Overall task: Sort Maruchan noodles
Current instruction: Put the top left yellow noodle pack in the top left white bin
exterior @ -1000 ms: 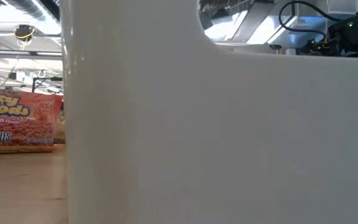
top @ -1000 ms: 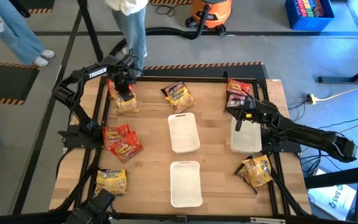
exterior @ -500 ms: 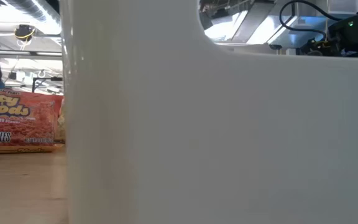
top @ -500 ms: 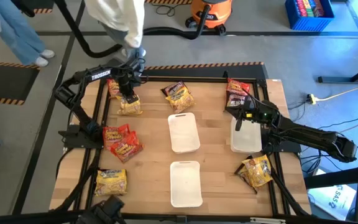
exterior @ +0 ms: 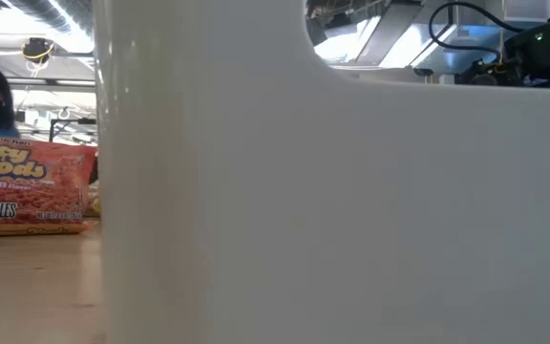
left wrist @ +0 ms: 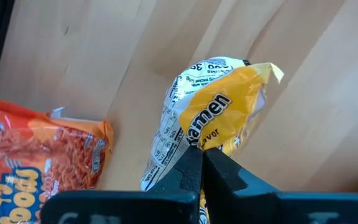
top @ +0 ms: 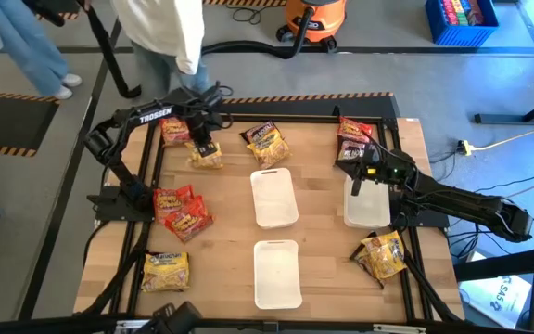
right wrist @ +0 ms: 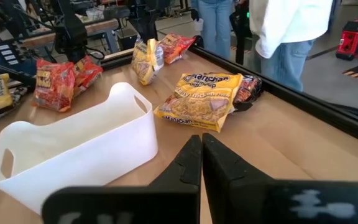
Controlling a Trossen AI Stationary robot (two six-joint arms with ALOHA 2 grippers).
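Your left gripper [top: 204, 148] is at the table's far left, pinched tight on a yellow packet [left wrist: 219, 124]; the packet looks lifted off the wood. An orange packet [left wrist: 39, 155] lies just beside it. Your right gripper [right wrist: 202, 152] is closed on nothing, parked over the right tray [top: 367, 211]. Other noodles: a yellow-and-maroon pair [top: 265, 141] far centre, red ones [top: 353, 137] far right, a red pile [top: 182, 209] mid-left, one yellow [top: 166, 270] near left, a yellow on a dark one [top: 383, 255] near right. Two more trays [top: 274, 198] sit centre. A person [top: 170, 32] stands behind the table.
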